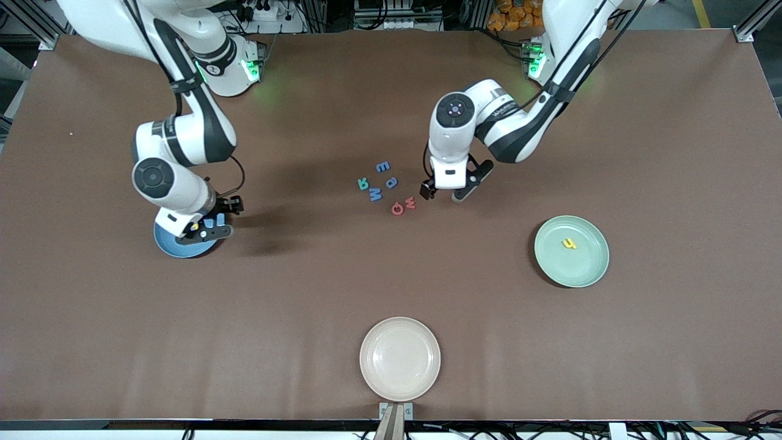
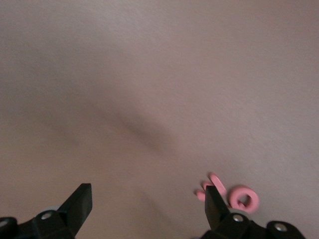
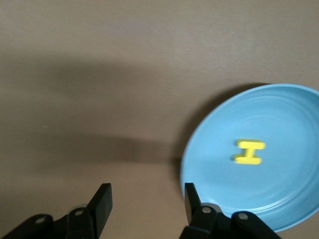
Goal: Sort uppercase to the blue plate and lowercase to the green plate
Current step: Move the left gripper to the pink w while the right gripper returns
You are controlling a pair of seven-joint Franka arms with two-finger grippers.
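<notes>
The yellow H (image 3: 249, 151) lies flat on the blue plate (image 3: 279, 199). My right gripper (image 3: 147, 201) hangs open over that plate's rim with nothing between its fingers, and in the front view it (image 1: 206, 232) covers much of the blue plate (image 1: 166, 244). A yellow h (image 1: 569, 244) rests on the green plate (image 1: 571, 269). On the table sit the blue e (image 1: 383, 166), blue a (image 1: 391, 182), teal R (image 1: 363, 183), blue M (image 1: 375, 194), red ring letter (image 1: 398, 209) and red w (image 1: 410, 203). My left gripper (image 1: 445, 193) is open beside the red w (image 2: 215, 180) and red ring letter (image 2: 243, 198).
A cream plate (image 1: 399, 357) stands at the table's edge nearest the front camera. Bare brown table (image 1: 293, 293) lies between the three plates and around the letter cluster.
</notes>
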